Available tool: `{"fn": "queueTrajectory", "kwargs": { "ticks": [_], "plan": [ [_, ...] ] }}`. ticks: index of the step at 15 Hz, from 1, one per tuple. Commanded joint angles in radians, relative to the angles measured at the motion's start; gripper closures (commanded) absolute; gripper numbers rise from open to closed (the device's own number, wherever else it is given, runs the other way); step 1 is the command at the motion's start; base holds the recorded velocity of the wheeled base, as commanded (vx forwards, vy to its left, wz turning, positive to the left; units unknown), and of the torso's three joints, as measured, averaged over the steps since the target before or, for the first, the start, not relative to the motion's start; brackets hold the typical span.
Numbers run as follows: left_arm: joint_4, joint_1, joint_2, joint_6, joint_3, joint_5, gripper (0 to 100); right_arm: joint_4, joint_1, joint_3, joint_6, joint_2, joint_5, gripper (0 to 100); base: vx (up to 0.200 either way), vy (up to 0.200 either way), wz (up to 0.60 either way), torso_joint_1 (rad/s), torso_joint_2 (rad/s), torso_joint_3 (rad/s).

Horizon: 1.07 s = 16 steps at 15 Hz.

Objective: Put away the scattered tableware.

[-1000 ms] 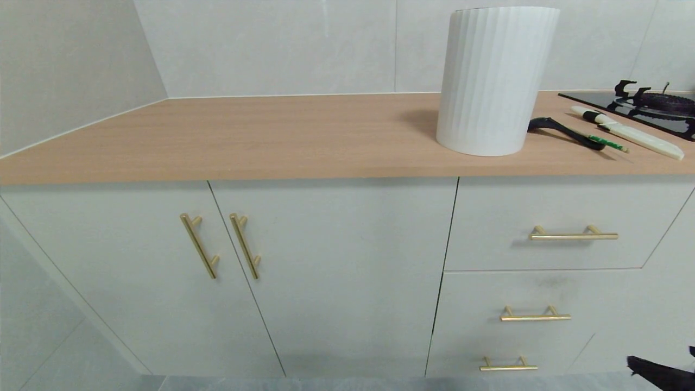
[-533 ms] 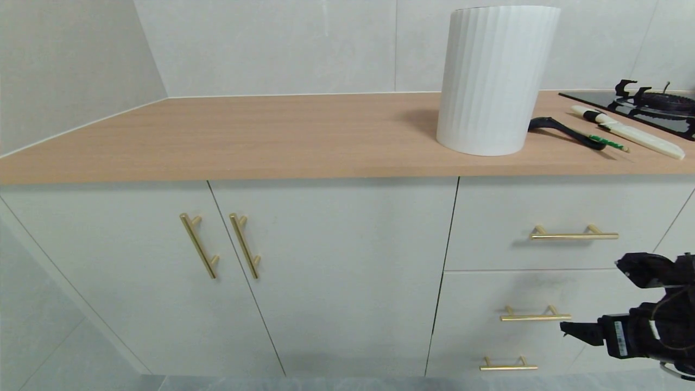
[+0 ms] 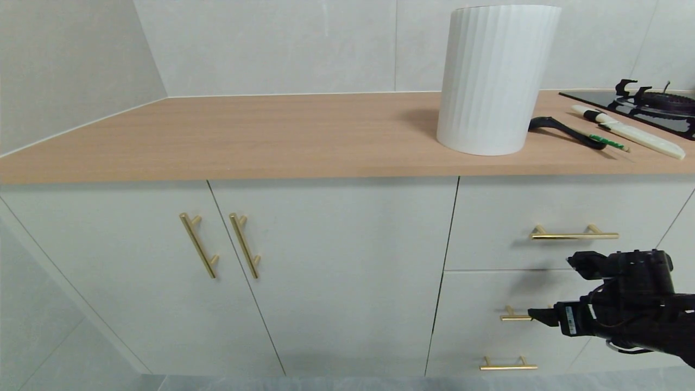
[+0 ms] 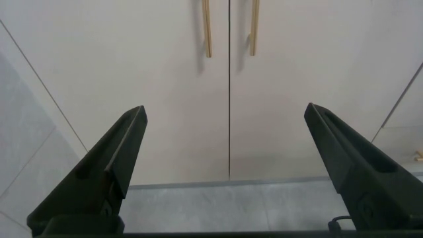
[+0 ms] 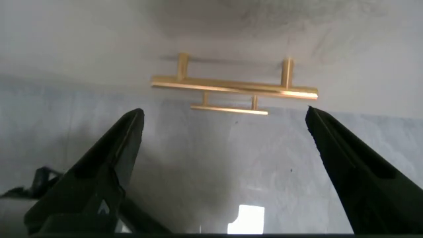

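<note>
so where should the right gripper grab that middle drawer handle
Take the middle drawer handle by its bar, midway between the two posts, coming straight at the drawer front. The bar lies level and stands off the front, so jaws fit above and below.

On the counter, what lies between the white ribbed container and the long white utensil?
A black curved utensil lies next to the white ribbed container, then a thin green stick beside the long white utensil; the head view shows this.
</note>
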<state>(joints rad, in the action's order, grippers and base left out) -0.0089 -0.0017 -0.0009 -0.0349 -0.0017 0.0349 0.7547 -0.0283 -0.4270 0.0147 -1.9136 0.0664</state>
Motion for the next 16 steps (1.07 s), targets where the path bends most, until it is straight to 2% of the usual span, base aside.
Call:
{"fn": "queueTrajectory", "kwargs": {
  "ticks": [1, 3, 8, 16],
  "plan": [
    [0.000, 0.000, 0.001, 0.000, 0.000, 0.000, 0, 0.045, 0.001, 0.008, 0.002, -0.094, 0.000, 0, 0.000, 0.000, 0.00, 0.000, 0.00, 0.000],
    [0.000, 0.000, 0.001, 0.000, 0.000, 0.000, 0, 0.100, 0.004, 0.007, 0.002, -0.122, -0.013, 0, 0.000, 0.000, 0.00, 0.000, 0.00, 0.000],
    [0.000, 0.000, 0.001, 0.000, 0.000, 0.000, 0, 0.334, 0.007, 0.013, 0.002, -0.255, -0.080, 0, 0.000, 0.000, 0.00, 0.000, 0.00, 0.000],
    [0.000, 0.000, 0.001, 0.000, 0.000, 0.000, 0, 0.462, 0.027, 0.010, 0.002, -0.349, -0.111, 0, 0.000, 0.000, 0.00, 0.000, 0.00, 0.000]
  ]
}}
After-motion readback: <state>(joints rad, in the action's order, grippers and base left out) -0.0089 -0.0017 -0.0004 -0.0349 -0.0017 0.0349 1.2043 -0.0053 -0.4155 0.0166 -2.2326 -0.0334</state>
